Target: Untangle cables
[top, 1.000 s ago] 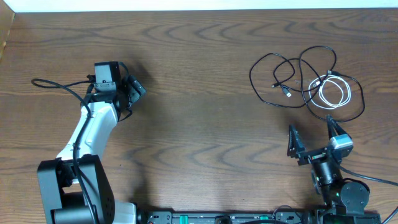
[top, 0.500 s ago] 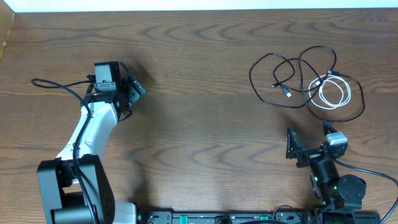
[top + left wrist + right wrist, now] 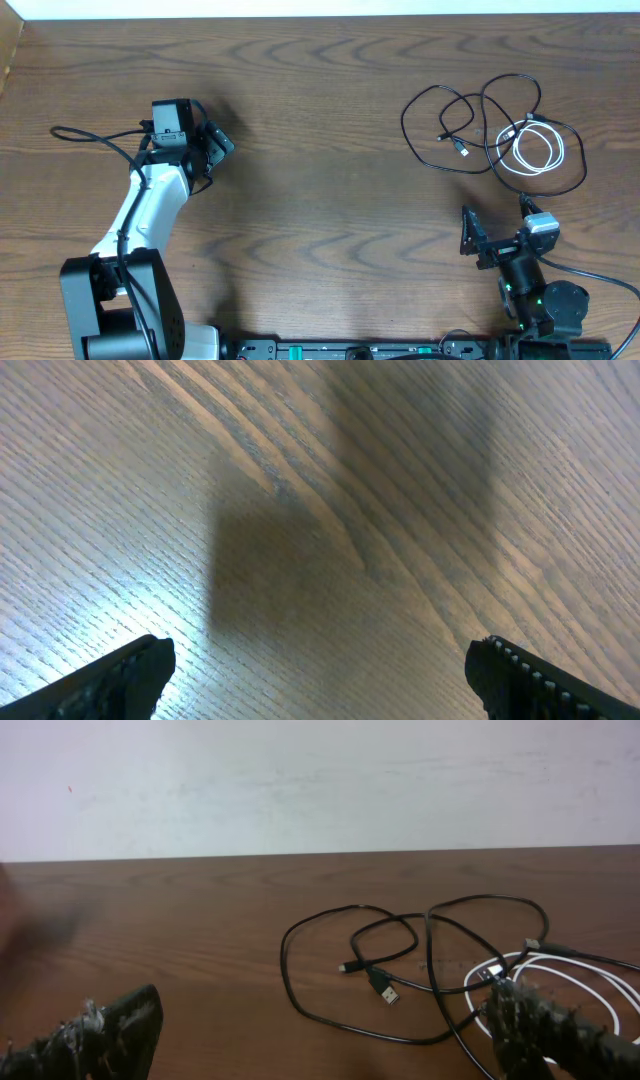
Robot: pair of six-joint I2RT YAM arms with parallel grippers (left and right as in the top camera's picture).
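A long black cable (image 3: 430, 100) lies in loose loops at the back right of the wooden table, its plugs (image 3: 458, 146) near the middle of the loops. A shorter white cable (image 3: 556, 150) is coiled on its right side, with black loops crossing over it. Both show in the right wrist view, black (image 3: 300, 990) and white (image 3: 575, 970). My right gripper (image 3: 494, 228) is open and empty, just in front of the cables. My left gripper (image 3: 215, 150) is open and empty at the far left, over bare wood (image 3: 320, 560).
The left arm's own thick black wire (image 3: 85, 135) loops over the table at the far left. A pale wall (image 3: 320, 780) rises behind the table's far edge. The arm bases stand at the front edge.
The right gripper drew back a little toward the front edge and turned slightly one second ago; it has been still since. The left arm and the cables have not moved.
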